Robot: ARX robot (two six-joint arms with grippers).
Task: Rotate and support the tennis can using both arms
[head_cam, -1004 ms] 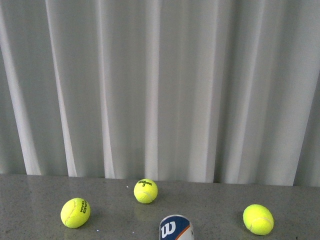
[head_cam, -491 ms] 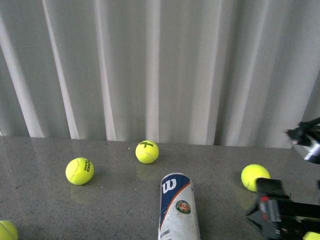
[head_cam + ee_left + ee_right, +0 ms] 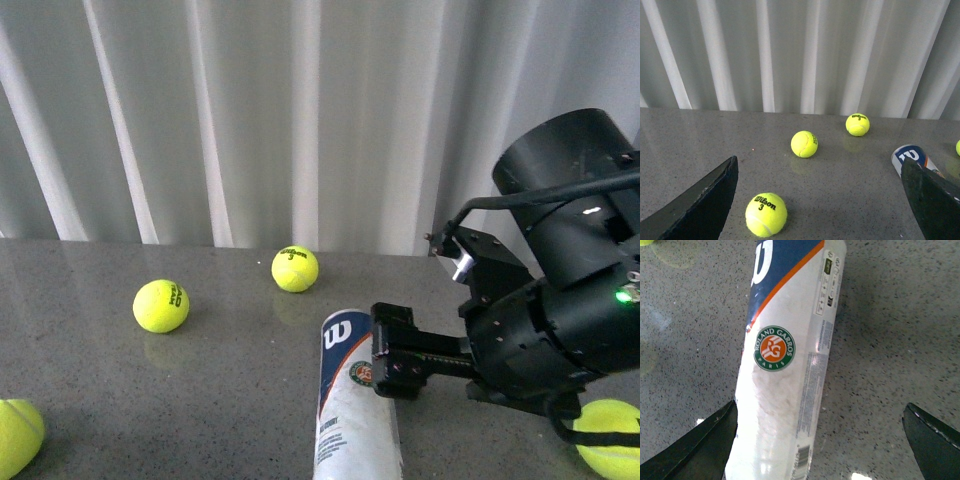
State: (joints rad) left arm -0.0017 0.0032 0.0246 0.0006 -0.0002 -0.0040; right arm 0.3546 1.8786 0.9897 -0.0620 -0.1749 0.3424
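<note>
The tennis can [image 3: 352, 415] lies on its side on the grey table, its W end pointing toward the curtain. My right gripper [image 3: 396, 366] hovers at the can's right side, open, held by the bulky black right arm [image 3: 565, 300]. In the right wrist view the can [image 3: 785, 380] lies between the spread fingers [image 3: 700, 450], close to one of them and apart from the other. My left gripper [image 3: 820, 205] is open over a tennis ball, with the can's end [image 3: 912, 157] beside one finger [image 3: 932, 200]. The left arm is out of the front view.
Loose tennis balls lie around: one at mid left [image 3: 161, 305], one near the curtain [image 3: 295, 269], one at the left front edge [image 3: 18, 435], one under the right arm [image 3: 610, 435]. A Wilson ball [image 3: 766, 214] sits between the left fingers. A white curtain [image 3: 300, 120] backs the table.
The front view has tilted downward, showing more table and more of the can. The right arm has come in from the right and brought its open gripper to the can.
</note>
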